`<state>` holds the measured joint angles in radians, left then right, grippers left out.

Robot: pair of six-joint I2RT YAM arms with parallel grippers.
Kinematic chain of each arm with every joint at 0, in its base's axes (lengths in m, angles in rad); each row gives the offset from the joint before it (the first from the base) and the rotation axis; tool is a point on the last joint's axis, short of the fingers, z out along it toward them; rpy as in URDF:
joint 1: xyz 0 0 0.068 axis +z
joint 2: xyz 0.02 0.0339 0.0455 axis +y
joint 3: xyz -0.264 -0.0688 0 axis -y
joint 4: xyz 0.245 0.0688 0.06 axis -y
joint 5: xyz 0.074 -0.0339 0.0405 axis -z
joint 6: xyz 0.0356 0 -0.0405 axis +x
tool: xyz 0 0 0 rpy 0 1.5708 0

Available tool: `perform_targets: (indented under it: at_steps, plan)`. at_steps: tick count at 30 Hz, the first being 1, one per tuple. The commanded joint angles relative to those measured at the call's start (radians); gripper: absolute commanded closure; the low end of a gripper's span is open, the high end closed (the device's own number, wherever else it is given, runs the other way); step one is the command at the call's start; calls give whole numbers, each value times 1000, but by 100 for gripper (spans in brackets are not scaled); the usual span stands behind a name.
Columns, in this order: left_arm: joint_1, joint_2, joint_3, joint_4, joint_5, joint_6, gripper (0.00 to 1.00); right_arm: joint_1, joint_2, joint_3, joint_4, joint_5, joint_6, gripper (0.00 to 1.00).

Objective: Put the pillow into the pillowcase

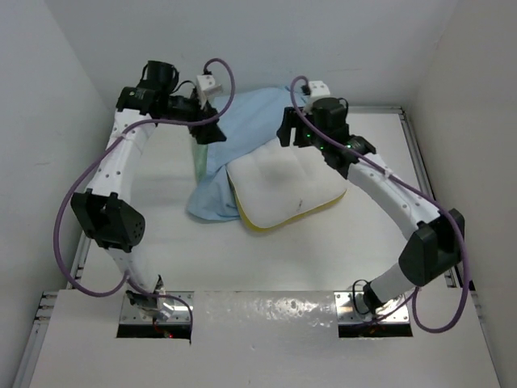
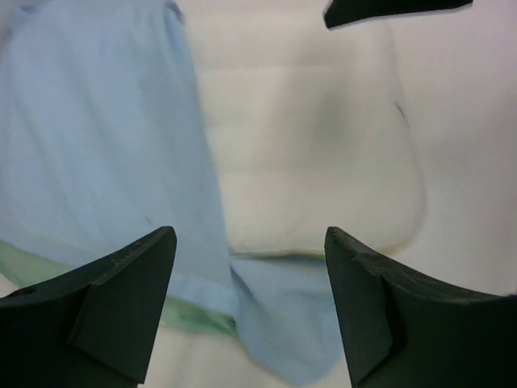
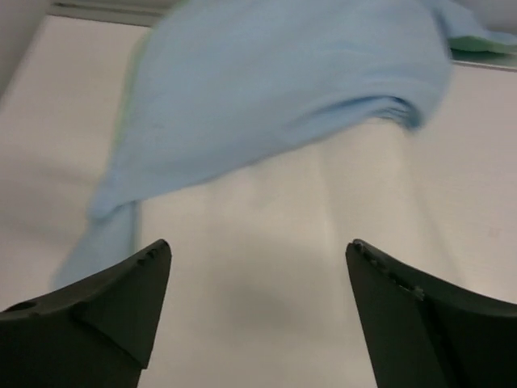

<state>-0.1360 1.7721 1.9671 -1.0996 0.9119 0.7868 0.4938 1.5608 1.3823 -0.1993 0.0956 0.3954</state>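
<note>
Far end of pillow (image 1: 287, 187) under pillowcase (image 1: 242, 121), on table (image 1: 242, 259)

Thin, matt light-blue cloth forms the pillowcase (image 1: 250, 117); the pillow (image 1: 287, 190) is soft quilted white fabric with yellow piping; the desk (image 1: 266, 259) is smooth, matt white.

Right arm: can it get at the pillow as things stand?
Likely yes. The right gripper hangs over the pillow, jaws open, nothing between them and its bare white top. The pillowcase drapes only the far edge.
</note>
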Motion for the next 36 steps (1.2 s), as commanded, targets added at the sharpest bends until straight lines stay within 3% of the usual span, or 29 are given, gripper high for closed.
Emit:
perform_targets:
  at_steps: [1,2,3,4,6,10,14,15,17,18,19,21,23,24,26,27,30,31,33,34,36]
  plan:
    - [-138,183,94,343,-253,-163,27,-208,-2,-129,4,-94,-9,7]
    - [-163,240,149,357,-295,-167,21,-257,5,-146,35,-156,18,1]
    - [-186,306,208,359,-364,-187,18,-299,18,-158,63,-240,57,1]
    - [-215,426,328,359,-383,-190,14,-360,54,-161,86,-267,65,1]
    - [-247,545,432,385,-416,-199,7,-403,131,-144,86,-299,45,1]
    - [-297,573,311,669,-563,-187,0,-405,249,-104,132,-419,-26,1]
    - [-303,667,369,718,-628,-219,2,-403,321,-161,294,-508,29,1]
    - [-304,682,354,730,-648,-218,4,-403,334,-175,325,-504,58,1]
    - [-304,694,342,770,-691,-218,23,-403,387,-186,354,-487,83,3]
    - [-304,707,345,767,-693,-218,47,-399,407,-178,359,-494,91,4]
    - [-304,707,346,761,-686,-219,60,-394,442,-177,363,-519,97,5]
    - [-304,696,339,733,-622,-225,83,-371,467,-192,411,-553,102,18]
    - [-304,669,319,715,-528,-218,97,-347,498,-201,437,-573,102,41]
    - [-304,661,316,698,-506,-213,100,-340,507,-198,440,-579,103,71]
    - [-304,642,323,682,-482,-222,100,-325,507,-212,469,-591,129,96]
    - [-303,635,331,666,-473,-231,100,-321,496,-232,495,-590,144,100]
    - [-301,598,400,574,-302,-232,100,-269,389,-350,661,-559,212,100]
    - [-301,580,433,543,-148,-197,100,-208,340,-395,737,-535,203,100]
    - [-306,564,473,385,55,-83,100,-135,191,-550,1010,-357,181,100]
    - [-316,547,477,347,74,-81,100,-94,165,-580,1157,-308,207,100]
    - [-323,533,481,213,135,-26,100,-78,165,-554,1259,-269,328,100]
